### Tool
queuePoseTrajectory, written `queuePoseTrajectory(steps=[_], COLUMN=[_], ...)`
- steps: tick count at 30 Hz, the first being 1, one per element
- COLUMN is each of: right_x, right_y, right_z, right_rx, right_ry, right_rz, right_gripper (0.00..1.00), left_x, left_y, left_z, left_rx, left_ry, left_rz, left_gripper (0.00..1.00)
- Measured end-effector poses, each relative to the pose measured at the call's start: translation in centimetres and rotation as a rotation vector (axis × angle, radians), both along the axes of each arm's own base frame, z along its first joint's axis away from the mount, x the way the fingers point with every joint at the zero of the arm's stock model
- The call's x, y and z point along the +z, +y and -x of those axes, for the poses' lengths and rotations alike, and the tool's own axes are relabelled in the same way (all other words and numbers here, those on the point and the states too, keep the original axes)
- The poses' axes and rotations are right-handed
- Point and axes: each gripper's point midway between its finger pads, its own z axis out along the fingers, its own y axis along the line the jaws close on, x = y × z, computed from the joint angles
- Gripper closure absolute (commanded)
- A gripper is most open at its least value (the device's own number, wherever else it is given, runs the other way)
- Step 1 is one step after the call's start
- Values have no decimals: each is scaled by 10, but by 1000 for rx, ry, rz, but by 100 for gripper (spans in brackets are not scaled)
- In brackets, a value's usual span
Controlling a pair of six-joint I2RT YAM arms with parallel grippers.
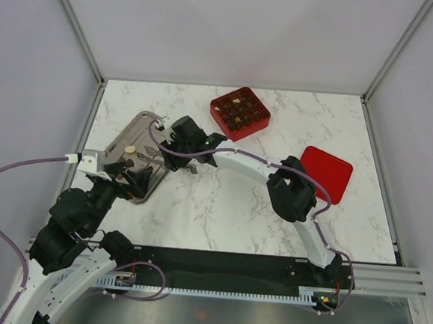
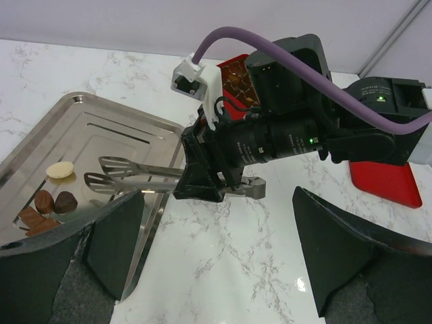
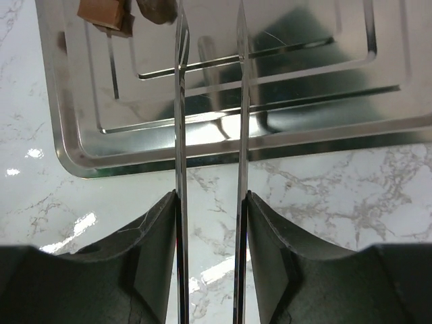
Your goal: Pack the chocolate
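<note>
Left gripper (image 1: 131, 174) sat lower left in the top view, over the near end of the steel tray (image 1: 133, 129); fingers (image 2: 115, 243) spread fully, nothing between them. Loose chocolate (image 2: 55, 201) lay at that same end of the tray, left edge of the left wrist view: one pale cream piece, a couple of dark brown ones, some flat brown pieces beside them. Tongs (image 2: 135, 174) reached in from the right over the tray floor, tips apart and just short of the pieces; couldn't tell if the tips touched the steel. Right gripper (image 3: 211, 202) was clamped on the tongs' handle end, a pad pressed on the outside of each arm, jaws about half closed. In the right wrist view the two arms ran up the frame over the tray, brown pieces at top left. More chocolate sat in the gridded red box (image 1: 239, 113), upper centre on the marble table (image 1: 220, 207). Red lid (image 1: 327, 173) lay flat at right, well apart from the box.
</note>
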Motion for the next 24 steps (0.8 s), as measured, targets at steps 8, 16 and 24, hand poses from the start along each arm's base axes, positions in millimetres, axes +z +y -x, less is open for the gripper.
queuePoseTrajectory(steps=[8,16,24], right_x=[-8,-30,-42], right_y=[25,38,47], right_z=[-2,-12,-18], right_rx=[31,26,20], right_ry=[-26,-33,-31], right_rz=[-22,-26,-31], right_gripper=[48,47,48], left_x=[1,1,1], left_y=[0,0,0], left_z=[1,1,1], left_rx=[0,0,0], left_ry=[-4,-4,-4], left_rz=[3,3,3], left_gripper=[0,0,0])
